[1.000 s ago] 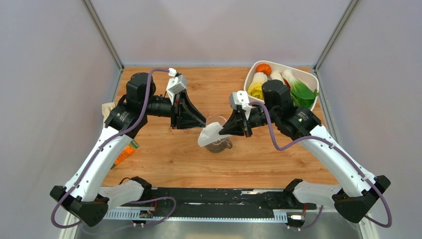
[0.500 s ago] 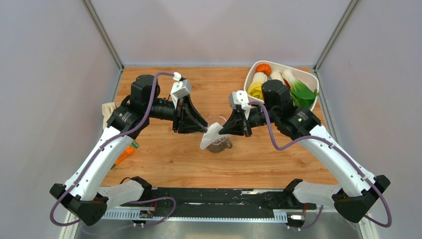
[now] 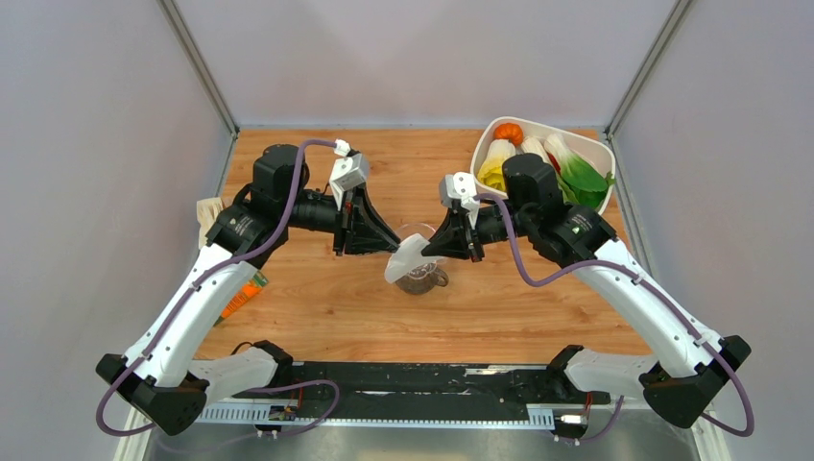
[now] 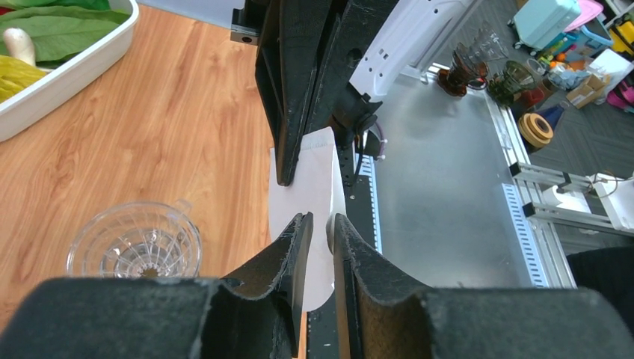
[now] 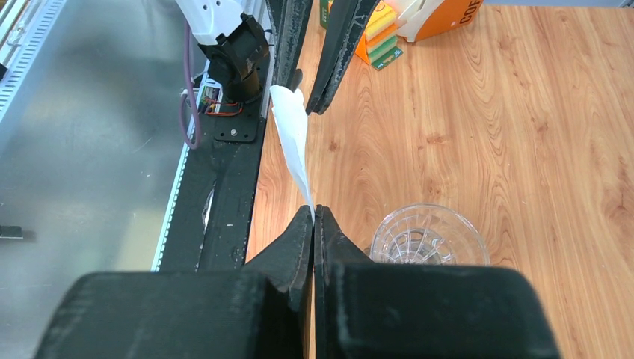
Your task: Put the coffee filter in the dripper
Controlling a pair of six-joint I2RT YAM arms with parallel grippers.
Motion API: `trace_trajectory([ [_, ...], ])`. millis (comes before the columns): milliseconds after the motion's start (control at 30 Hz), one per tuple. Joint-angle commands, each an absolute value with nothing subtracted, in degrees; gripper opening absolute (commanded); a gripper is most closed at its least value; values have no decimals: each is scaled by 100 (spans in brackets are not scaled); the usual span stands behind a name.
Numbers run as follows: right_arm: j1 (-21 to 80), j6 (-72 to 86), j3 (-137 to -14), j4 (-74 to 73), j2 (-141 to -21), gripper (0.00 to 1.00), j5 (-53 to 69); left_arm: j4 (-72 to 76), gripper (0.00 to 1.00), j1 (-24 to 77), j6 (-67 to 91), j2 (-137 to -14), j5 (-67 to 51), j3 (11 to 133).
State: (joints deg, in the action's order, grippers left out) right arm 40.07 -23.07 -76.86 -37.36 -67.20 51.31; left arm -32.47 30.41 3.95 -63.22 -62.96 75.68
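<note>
The white paper coffee filter (image 3: 403, 261) hangs in the air at mid-table, just left of the clear ribbed dripper (image 3: 422, 279). My right gripper (image 3: 423, 254) is shut on one corner of it; the right wrist view shows the filter (image 5: 293, 134) running up from the closed right gripper (image 5: 314, 211), with the dripper (image 5: 426, 235) below right. My left gripper (image 3: 395, 244) faces it from the left. In the left wrist view the left gripper (image 4: 321, 221) has its jaws a narrow gap apart, either side of the filter's (image 4: 318, 172) free edge. The dripper (image 4: 134, 243) stands lower left.
A white tub (image 3: 538, 123) of toy vegetables sits at the back right, behind the right arm. An orange packet (image 3: 242, 293) lies at the left edge under the left arm. An orange box (image 5: 441, 15) and a sponge (image 5: 377, 37) show at the top of the right wrist view.
My left gripper has closed further beside the filter and its jaws now straddle the free edge. The right gripper has kept hold and barely moved.
</note>
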Motion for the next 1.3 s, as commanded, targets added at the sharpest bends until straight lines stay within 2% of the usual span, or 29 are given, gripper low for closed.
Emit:
trace_trajectory([
  [0, 4048, -2248, -7856, -3551, -6716, 0, 5222, -3298, 26, 3087, 212, -6328, -6240, 7610],
  [100, 4043, -2205, -7885, -3542, -6723, 0, 5211, -3351, 24, 3133, 173, -6356, -6153, 7607],
  [233, 4043, -2204, -7877, -3542, -6724, 0, 5179, -3459, 27, 3163, 118, -6401, -6105, 7620],
  [333, 4043, -2205, -7839, -3547, -6699, 0, 5168, -3474, 3, 3164, 135, -6396, -6126, 7626],
  [467, 4043, -2278, -7834, -3664, -6680, 0, 5266, -3297, 0, 3159, 364, -6337, -6146, 7647],
  [633, 4046, -2331, -7894, -3926, -6730, 0, 5501, -3099, 0, 3159, 352, -6194, -5605, 7570],
  [667, 4040, -2317, -7923, -3955, -6751, 6, 5566, -3034, 0, 3156, 376, -6172, -5562, 7564],
  [767, 4044, -2208, -7989, -4003, -6835, 36, 5702, -2972, 0, 3161, 395, -6164, -5481, 7562],
  [867, 4043, -2072, -8035, -3992, -6933, 50, 5735, -2838, 0, 3157, 463, -6123, -5455, 7539],
  [933, 4048, -2026, -8053, -3963, -7013, 54, 5734, -2796, 0, 3159, 456, -6122, -5449, 7536],
  [967, 4044, -1997, -8062, -3932, -7044, 53, 5728, -2800, 0, 3163, 448, -6124, -5449, 7544],
  [1000, 4043, -1969, -8082, -3894, -7063, 47, 5713, -2803, 0, 3168, 419, -6121, -5445, 7547],
  [1100, 4043, -1939, -8116, -3834, -7125, 15, 5581, -2836, 0, 3169, 362, -6103, -5477, 7563],
  [1167, 4039, -1946, -8120, -3823, -7144, 1, 5504, -2895, 0, 3167, 267, -6067, -5522, 7573],
  [1267, 4037, -1977, -8084, -3817, -7146, 0, 5529, -3046, 0, 3169, 35, -6029, -5531, 7587],
])
